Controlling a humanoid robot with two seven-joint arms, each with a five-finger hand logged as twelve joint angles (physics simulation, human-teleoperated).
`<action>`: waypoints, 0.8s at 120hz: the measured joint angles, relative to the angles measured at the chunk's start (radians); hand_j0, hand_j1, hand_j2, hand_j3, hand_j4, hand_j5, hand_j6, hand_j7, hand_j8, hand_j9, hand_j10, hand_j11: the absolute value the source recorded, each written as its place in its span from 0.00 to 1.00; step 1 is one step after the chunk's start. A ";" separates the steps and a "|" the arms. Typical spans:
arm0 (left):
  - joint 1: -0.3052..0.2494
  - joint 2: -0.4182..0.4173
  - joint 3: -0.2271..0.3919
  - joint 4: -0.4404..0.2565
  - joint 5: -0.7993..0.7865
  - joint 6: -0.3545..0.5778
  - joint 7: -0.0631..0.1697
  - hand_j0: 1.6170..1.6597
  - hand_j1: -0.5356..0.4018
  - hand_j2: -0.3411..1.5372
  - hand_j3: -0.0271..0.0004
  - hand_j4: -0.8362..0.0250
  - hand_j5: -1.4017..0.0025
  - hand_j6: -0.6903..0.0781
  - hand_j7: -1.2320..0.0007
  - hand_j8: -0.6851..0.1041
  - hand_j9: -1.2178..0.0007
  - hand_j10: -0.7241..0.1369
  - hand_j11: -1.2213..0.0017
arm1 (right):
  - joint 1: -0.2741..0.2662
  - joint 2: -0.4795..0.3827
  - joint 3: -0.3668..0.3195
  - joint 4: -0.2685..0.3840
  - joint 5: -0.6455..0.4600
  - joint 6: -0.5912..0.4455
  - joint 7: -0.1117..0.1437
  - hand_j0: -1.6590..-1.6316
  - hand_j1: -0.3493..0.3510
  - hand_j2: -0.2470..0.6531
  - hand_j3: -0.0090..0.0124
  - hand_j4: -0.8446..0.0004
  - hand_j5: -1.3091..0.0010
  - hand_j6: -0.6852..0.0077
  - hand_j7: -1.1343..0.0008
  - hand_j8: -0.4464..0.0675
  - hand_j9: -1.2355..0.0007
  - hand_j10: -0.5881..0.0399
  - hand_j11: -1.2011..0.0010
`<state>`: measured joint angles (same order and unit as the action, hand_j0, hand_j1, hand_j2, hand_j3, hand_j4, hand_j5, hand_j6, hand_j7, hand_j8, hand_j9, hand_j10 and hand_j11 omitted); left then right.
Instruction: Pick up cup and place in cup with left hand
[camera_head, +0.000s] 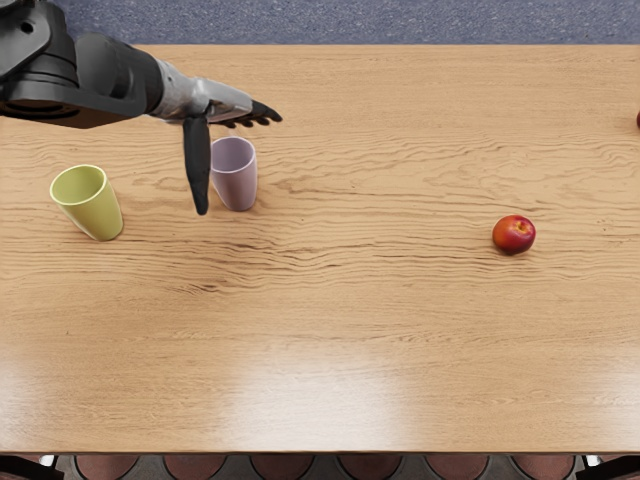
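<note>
My left hand reaches in from the upper left in the head view, its fingers extended to the right and its thumb pointing down the picture. It is open and holds nothing. The lilac cup stands upright just beside the thumb, below the fingers in the picture; part of its left rim is close to or behind the thumb. Whether hand and cup touch, I cannot tell. Further left, a yellow-green cup stands upright, its opening showing no contents.
A red fruit lies on the wooden table at the right. Another reddish thing is cut off by the right picture edge. Dark parts show at both bottom corners.
</note>
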<state>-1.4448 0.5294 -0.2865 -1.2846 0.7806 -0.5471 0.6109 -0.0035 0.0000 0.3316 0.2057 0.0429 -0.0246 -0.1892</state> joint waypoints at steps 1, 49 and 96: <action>-0.001 -0.002 0.003 0.000 0.007 0.003 0.000 0.96 0.94 0.18 0.99 0.97 1.00 0.89 1.00 0.87 1.00 0.84 1.00 | 0.000 0.000 0.000 0.000 0.000 0.000 0.000 0.04 0.05 0.27 0.42 0.96 0.97 0.94 0.96 0.81 0.97 0.89 0.97; 0.001 -0.103 0.097 0.153 0.154 0.164 0.000 0.96 0.94 0.18 0.99 0.97 1.00 0.89 1.00 0.86 1.00 0.84 1.00 | 0.000 0.000 0.000 0.000 0.000 0.000 -0.001 0.04 0.05 0.27 0.42 0.96 0.97 0.94 0.96 0.81 0.97 0.89 0.97; 0.009 -0.263 0.110 0.358 0.156 0.187 0.000 0.96 0.94 0.18 0.99 0.97 1.00 0.89 1.00 0.86 1.00 0.84 1.00 | 0.000 0.000 0.000 0.000 0.000 0.000 -0.001 0.04 0.05 0.27 0.42 0.96 0.97 0.94 0.96 0.81 0.97 0.89 0.97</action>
<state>-1.4362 0.2661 -0.1762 -0.9267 0.9363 -0.3605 0.6109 -0.0031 0.0000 0.3320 0.2056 0.0429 -0.0246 -0.1899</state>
